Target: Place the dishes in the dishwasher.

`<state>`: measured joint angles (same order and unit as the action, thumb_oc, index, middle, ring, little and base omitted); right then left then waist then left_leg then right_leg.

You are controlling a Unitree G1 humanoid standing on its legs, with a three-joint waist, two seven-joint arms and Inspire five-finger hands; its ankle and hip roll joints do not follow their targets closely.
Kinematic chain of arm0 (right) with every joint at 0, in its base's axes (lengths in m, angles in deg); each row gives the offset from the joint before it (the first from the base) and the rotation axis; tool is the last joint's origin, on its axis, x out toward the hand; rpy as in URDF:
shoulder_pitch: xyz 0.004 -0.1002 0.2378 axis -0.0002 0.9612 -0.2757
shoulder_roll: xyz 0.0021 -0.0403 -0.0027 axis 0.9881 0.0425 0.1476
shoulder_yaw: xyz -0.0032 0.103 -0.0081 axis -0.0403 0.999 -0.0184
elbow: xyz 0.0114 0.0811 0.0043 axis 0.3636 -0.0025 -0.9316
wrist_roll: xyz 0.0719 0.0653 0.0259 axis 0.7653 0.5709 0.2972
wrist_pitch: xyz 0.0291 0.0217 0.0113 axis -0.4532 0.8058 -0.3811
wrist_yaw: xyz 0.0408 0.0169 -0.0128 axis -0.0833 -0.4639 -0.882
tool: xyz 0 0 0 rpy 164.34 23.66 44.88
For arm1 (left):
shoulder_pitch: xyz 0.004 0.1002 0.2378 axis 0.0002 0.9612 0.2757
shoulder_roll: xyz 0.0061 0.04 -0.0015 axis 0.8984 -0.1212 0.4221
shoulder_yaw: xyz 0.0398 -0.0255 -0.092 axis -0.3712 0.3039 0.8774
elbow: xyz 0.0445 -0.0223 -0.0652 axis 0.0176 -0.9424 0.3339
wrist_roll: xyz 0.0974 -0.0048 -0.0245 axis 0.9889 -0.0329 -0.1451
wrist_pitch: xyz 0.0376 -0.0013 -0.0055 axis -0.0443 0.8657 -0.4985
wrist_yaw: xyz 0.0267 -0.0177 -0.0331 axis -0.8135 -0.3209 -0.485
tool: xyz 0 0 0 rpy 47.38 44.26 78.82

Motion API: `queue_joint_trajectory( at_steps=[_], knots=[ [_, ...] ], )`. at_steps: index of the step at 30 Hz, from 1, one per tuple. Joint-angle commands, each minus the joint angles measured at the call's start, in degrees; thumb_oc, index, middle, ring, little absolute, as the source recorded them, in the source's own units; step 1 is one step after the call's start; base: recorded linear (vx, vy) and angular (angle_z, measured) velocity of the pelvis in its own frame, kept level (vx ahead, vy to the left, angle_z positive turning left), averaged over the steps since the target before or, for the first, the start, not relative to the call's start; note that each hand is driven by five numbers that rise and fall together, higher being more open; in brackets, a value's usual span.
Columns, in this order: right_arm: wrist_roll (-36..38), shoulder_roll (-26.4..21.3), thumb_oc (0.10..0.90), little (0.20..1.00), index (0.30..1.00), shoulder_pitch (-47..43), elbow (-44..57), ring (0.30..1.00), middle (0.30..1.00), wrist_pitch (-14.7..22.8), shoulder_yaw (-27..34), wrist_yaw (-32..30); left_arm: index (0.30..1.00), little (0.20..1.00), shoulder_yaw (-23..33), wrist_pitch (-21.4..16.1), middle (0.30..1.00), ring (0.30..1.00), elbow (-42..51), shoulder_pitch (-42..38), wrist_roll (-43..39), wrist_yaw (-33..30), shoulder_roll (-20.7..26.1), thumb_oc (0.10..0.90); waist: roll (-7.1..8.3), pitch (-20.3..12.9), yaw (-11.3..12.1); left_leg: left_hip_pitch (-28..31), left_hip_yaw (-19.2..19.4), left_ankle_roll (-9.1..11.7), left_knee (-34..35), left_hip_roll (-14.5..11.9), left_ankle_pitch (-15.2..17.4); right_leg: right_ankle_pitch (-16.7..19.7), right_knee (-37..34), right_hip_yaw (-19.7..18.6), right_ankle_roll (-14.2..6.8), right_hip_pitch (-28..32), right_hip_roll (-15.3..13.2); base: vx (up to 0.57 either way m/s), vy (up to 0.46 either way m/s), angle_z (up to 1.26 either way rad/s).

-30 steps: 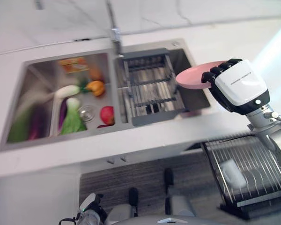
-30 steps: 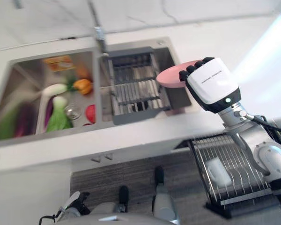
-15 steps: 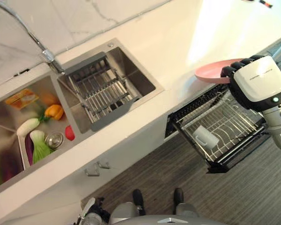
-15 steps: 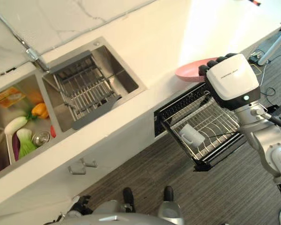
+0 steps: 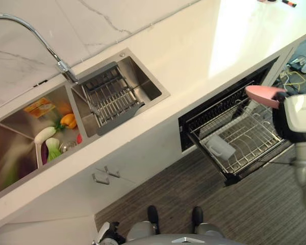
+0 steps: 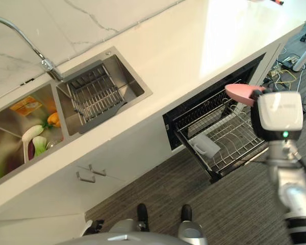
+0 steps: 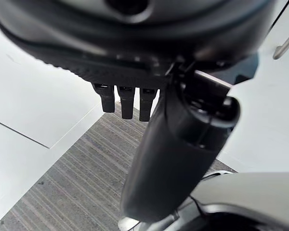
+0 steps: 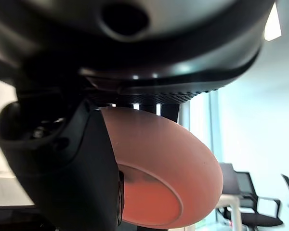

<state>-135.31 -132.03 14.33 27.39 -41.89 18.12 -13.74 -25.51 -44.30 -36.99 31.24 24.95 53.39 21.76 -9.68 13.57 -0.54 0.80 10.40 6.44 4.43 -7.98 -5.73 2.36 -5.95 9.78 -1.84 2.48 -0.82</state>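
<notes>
My right hand (image 6: pixel 278 116) holds a pink plate (image 6: pixel 240 94) above the far right part of the pulled-out dishwasher rack (image 6: pixel 229 137). In the right wrist view the thumb (image 8: pixel 62 163) and fingers pinch the pink plate (image 8: pixel 159 178) by its edge. The wire rack (image 5: pixel 247 135) sticks out from under the white counter (image 5: pixel 194 56) and holds a white cup (image 5: pixel 220 147) lying on its side. My left hand (image 7: pixel 176 149) hangs low over the striped floor with its fingers straight and nothing in it.
A double sink (image 5: pixel 76 122) is set in the counter at the left, with vegetables (image 5: pixel 53 140) in one basin and a grey wire drainer (image 5: pixel 112 97) in the other. A curved tap (image 5: pixel 41 38) rises behind it. Cabinet handles (image 5: pixel 106 175) stick out below the counter.
The camera has swung to the right, shifting the whole scene. My right hand has carried the pink plate from above the counter edge out over the dishwasher rack.
</notes>
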Motion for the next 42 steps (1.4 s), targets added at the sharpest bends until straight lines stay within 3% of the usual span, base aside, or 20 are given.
queue_joint_trajectory(
  at_steps=[1, 3, 8, 13, 22, 28, 29, 30, 37, 42],
  knots=[
    [-1.55, -6.02, 0.400, 0.300, 0.300, -6.18, 3.40, 0.300, 0.300, -1.82, 1.78, -5.19, 0.900, 0.900, -2.43, 0.79, 0.900, 0.900, -2.52, -3.29, 3.04, -3.28, 2.13, 0.800, 4.68, -0.10, 1.66, -2.15, -1.44, -0.12, -2.45, -0.06, 2.17, -7.57, 1.61, 0.71, -4.17, 2.92, -4.14, -0.07, -0.018, 0.05],
    [-2.47, -5.14, 0.400, 0.300, 0.300, -8.89, -2.38, 0.300, 0.300, -4.31, -1.93, -7.60, 0.900, 0.900, -3.68, 0.58, 0.900, 0.900, -2.68, -3.89, 2.97, -3.88, 1.87, 0.800, 3.75, 1.03, 1.84, -2.82, -1.72, 0.02, -2.61, -0.23, 1.89, -7.63, 2.34, 1.05, -3.97, 1.85, -4.20, -0.06, -0.013, 0.08],
    [-2.28, -3.81, 0.400, 0.300, 0.300, -12.69, -8.24, 0.300, 0.300, -5.55, -7.69, -7.94, 0.900, 0.900, -3.29, 0.94, 0.900, 0.900, -3.78, -3.93, 2.10, -4.78, 1.77, 0.800, 3.10, 1.58, 2.29, -3.18, -2.22, 0.35, -1.97, -0.17, 1.23, -7.37, 1.81, 1.78, -3.99, 1.61, -4.29, -0.01, -0.013, 0.04],
    [-2.43, -4.81, 0.400, 0.300, 0.300, -18.88, -15.21, 0.300, 0.300, -6.75, -13.09, -6.74, 0.900, 0.900, -4.16, 0.58, 0.900, 0.900, -4.01, -3.88, 1.60, -5.31, 2.20, 0.800, 1.51, 3.63, 3.19, -5.38, -3.28, 0.55, -1.77, 0.29, 0.48, -6.96, 2.20, 2.58, -3.98, -0.60, -4.93, -0.05, -0.006, 0.10],
    [0.62, -6.44, 0.400, 0.300, 0.300, -29.35, -29.96, 0.300, 0.300, -7.48, -21.37, -5.37, 0.900, 0.900, -6.77, -0.85, 0.900, 0.900, -2.87, -4.09, -0.39, -5.56, 2.33, 0.800, -0.40, 5.12, 4.29, -7.91, -3.68, 0.83, -2.08, 0.84, -0.25, -6.40, 3.15, 2.87, -3.95, -3.57, -5.78, -0.04, 0.014, 0.11],
    [2.25, -7.32, 0.400, 0.300, 0.300, -33.67, -34.62, 0.300, 0.300, -6.77, -25.02, -3.12, 0.900, 0.900, -8.13, -1.26, 0.900, 0.900, -2.20, -4.00, -1.02, -5.56, 2.47, 0.800, -1.42, 5.60, 4.24, -8.24, -3.35, 0.91, -2.15, 0.91, -0.50, -6.39, 4.13, 2.63, -3.81, -4.59, -6.10, -0.03, 0.020, 0.00],
    [3.04, -7.11, 0.504, 0.455, 0.455, -33.81, -34.62, 0.455, 0.455, -6.48, -24.82, -3.08, 0.900, 0.900, -8.12, -1.25, 0.900, 0.900, -2.21, -3.96, -0.97, -5.58, 2.41, 0.800, -1.60, 5.65, 4.12, -8.20, -3.29, 0.91, -2.20, 0.92, -0.51, -6.40, 4.32, 2.62, -3.78, -4.70, -6.19, -0.04, 0.016, -0.03],
    [3.94, -7.17, 0.800, 0.900, 0.900, -33.50, -33.39, 0.900, 0.900, -5.93, -24.42, -1.74, 0.900, 0.900, -7.99, -0.98, 0.900, 0.900, -2.44, -3.94, -0.68, -5.40, 2.36, 0.800, -1.70, 5.65, 3.93, -7.97, -3.22, 0.92, -2.14, 0.92, -0.42, -6.55, 4.50, 2.72, -3.74, -4.61, -6.27, 0.00, 0.000, 0.00],
    [7.57, -8.94, 0.800, 0.900, 0.900, -29.58, -25.35, 0.900, 0.900, -3.51, -19.45, 0.80, 0.900, 0.900, -7.05, -0.12, 0.900, 0.900, -2.63, -3.78, 1.01, -4.20, 2.51, 0.800, -1.10, 4.25, 2.80, -6.21, -3.24, 1.00, -1.82, 0.85, 0.09, -6.79, 3.24, 2.76, -3.50, -2.40, -6.13, 0.01, 0.000, 0.00],
    [18.47, -8.81, 0.800, 0.900, 0.900, -25.47, -15.07, 0.900, 0.900, 0.48, -10.18, 1.91, 0.900, 0.900, -5.89, 0.46, 0.900, 0.900, -1.17, -3.32, 1.90, -3.63, 3.12, 0.800, 0.16, 3.03, 2.18, -4.32, -3.03, 0.60, -1.43, 0.80, 0.87, -6.87, 2.76, 2.30, -3.56, -0.82, -5.71, 0.03, -0.003, 0.02]
  ],
)
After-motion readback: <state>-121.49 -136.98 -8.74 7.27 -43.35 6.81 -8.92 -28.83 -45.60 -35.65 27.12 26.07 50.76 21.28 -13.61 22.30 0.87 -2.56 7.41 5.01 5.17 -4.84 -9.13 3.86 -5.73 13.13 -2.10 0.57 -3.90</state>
